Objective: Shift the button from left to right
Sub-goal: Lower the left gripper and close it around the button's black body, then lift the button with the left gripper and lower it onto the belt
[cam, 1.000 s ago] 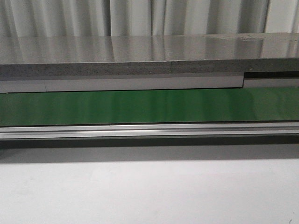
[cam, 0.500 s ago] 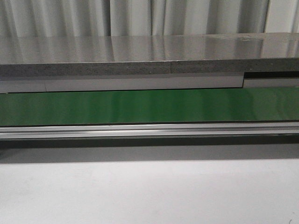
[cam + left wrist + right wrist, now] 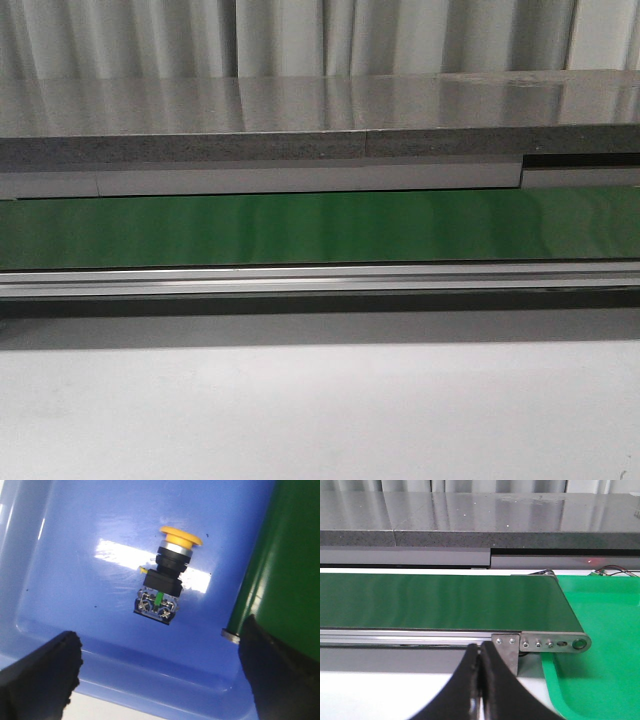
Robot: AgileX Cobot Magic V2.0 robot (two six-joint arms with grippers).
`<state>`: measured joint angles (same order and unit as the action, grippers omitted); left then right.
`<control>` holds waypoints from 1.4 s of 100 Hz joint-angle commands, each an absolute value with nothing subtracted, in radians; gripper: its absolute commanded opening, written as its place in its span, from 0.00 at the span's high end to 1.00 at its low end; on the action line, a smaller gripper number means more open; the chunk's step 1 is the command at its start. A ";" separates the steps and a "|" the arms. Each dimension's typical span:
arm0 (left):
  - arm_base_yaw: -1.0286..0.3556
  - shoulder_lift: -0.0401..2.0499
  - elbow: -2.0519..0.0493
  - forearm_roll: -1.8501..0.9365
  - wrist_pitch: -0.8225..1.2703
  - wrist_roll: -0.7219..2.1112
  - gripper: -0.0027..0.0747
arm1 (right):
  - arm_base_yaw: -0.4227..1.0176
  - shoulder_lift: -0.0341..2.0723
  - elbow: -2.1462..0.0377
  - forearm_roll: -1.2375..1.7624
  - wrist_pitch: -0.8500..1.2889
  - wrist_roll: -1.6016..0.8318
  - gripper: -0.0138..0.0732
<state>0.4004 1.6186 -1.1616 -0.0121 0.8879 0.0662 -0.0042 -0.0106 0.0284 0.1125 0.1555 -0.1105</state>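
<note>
In the left wrist view the button (image 3: 167, 575) lies on its side on the floor of a blue tray (image 3: 75, 580). It has a yellow-orange cap, a black body and a small green mark. My left gripper (image 3: 159, 667) is open above the tray, its black fingers (image 3: 42, 672) spread wide on either side, and nothing is between them. The button lies a little beyond the fingertips. In the right wrist view my right gripper (image 3: 480, 652) is shut and empty, near the end of the green conveyor belt (image 3: 440, 600). Neither gripper shows in the front view.
The green belt (image 3: 320, 228) runs across the front view behind a metal rail (image 3: 320, 278), with a grey shelf (image 3: 300, 120) behind it. The belt's end roller (image 3: 287, 560) lies beside the blue tray. A green tray (image 3: 600, 645) lies past the belt's other end.
</note>
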 commanded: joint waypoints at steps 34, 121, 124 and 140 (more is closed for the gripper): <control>0.425 1.681 -1.195 -0.029 0.788 0.068 0.17 | -0.011 -0.029 0.013 0.110 0.071 -0.108 0.92; 0.425 1.852 -1.264 -0.058 0.739 0.097 0.17 | -0.011 -0.029 0.013 0.110 0.071 -0.108 0.92; 0.425 1.856 -1.264 -0.058 0.739 0.097 0.17 | -0.011 -0.029 0.013 0.110 0.071 -0.108 0.92; 0.425 1.888 -1.264 -0.062 0.739 0.097 0.17 | -0.011 -0.029 0.013 0.110 0.071 -0.108 0.92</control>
<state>0.4228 1.9206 -1.2363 -0.0470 0.7564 0.0945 -0.0042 -0.0106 0.0284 0.1125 0.1555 -0.1105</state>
